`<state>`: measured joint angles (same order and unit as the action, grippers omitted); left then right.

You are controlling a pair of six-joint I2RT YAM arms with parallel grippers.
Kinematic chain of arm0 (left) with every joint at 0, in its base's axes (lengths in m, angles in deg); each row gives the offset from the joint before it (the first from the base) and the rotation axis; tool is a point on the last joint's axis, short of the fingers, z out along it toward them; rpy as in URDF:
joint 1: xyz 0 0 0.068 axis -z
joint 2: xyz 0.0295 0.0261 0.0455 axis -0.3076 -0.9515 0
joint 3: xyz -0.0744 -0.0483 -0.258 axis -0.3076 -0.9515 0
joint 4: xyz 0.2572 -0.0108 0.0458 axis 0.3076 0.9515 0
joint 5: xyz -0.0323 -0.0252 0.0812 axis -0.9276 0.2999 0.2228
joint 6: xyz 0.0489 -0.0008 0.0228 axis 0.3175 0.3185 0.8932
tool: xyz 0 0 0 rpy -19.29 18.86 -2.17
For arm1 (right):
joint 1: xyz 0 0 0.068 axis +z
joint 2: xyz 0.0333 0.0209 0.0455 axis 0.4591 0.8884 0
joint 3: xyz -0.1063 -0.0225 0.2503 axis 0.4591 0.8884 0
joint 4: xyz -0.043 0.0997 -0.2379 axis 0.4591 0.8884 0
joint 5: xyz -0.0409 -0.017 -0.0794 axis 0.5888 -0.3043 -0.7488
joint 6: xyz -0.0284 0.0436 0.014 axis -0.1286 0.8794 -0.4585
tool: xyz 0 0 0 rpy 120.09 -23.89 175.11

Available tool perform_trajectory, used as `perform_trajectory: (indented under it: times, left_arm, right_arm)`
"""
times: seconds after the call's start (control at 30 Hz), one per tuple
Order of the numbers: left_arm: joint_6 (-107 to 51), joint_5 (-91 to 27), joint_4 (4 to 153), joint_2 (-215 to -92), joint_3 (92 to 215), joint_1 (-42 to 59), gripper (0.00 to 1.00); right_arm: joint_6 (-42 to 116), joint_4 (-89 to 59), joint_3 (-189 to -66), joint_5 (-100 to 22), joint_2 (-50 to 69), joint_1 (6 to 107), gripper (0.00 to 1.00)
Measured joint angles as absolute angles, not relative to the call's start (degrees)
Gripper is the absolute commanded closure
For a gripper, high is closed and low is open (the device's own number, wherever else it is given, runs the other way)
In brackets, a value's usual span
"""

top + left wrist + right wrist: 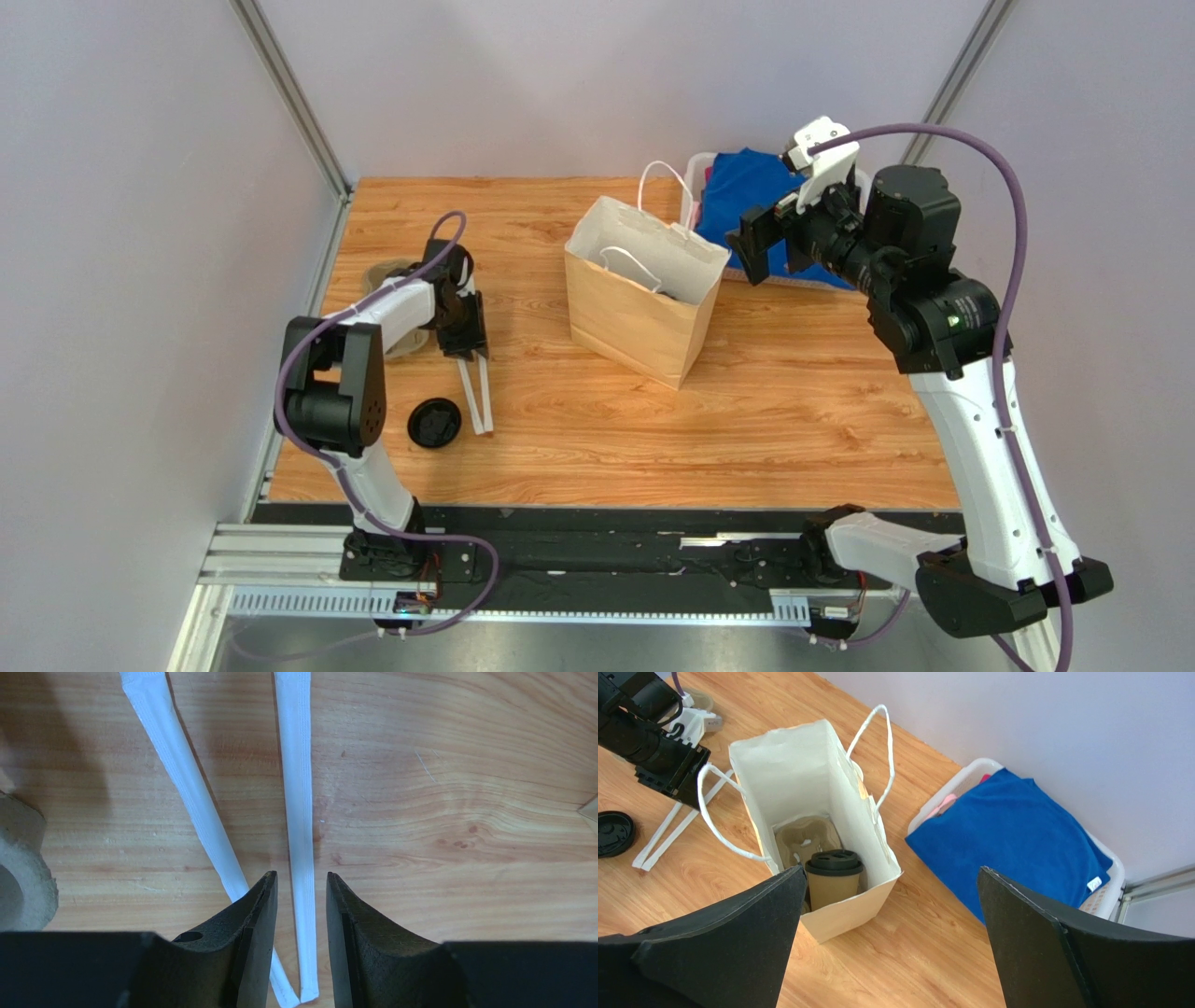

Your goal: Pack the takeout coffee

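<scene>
The takeout coffee (834, 878), a brown paper cup with a black lid, stands upright inside the open paper bag (808, 770), next to a cardboard cup carrier (801, 836). From above, the bag (645, 287) stands mid-table and hides the cup. My right gripper (892, 871) is open and empty, raised to the right of the bag (751, 245). My left gripper (302, 882) is low over two white wrapped straws (298, 798). Its jaws stand a little apart with both straws' ends lying between them, untouched. From above, it is at the left (471, 350).
A separate black lid (435, 423) lies on the table near the straws (480, 399). A tan cardboard object (382, 284) sits behind the left arm, half hidden. A white basket holding a blue cloth (751, 196) stands at the back right.
</scene>
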<state>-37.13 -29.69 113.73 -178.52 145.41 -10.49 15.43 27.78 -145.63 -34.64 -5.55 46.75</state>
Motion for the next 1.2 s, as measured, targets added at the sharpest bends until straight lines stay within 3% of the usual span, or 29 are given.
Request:
perform_trajectory:
  times: [0.17,0.5,0.7,0.87,1.03,1.2]
  left_arm:
    - [-36.3,-26.52,113.86,-181.26,146.81,-8.68,0.66]
    - [-35.41,-23.61,116.18,-184.71,151.67,-7.0,1.0]
    - [-35.17,-26.83,116.33,-183.59,153.11,-6.97,1.0]
    - [-31.34,-32.88,115.26,-171.35,154.05,-6.65,1.0]
    - [-21.68,-43.22,109.89,-158.28,164.43,-6.56,1.0]
    - [-11.58,-53.86,103.39,-155.66,176.52,-6.34,1.0]
  right_arm:
    - [15.99,29.58,-145.35,-36.04,-5.37,46.72,0.0]
    - [17.63,32.11,-145.7,-37.26,-5.28,46.72,0.0]
    - [18.55,32.94,-147.69,-37.02,-4.98,46.72,0.0]
    - [19.08,34.3,-149.83,-35.01,-5.0,46.72,0.01]
    - [19.21,35.35,-150.48,-32.63,-5.2,46.72,0.01]
    - [19.36,35.7,-150.48,-31.43,-5.57,46.72,0.01]
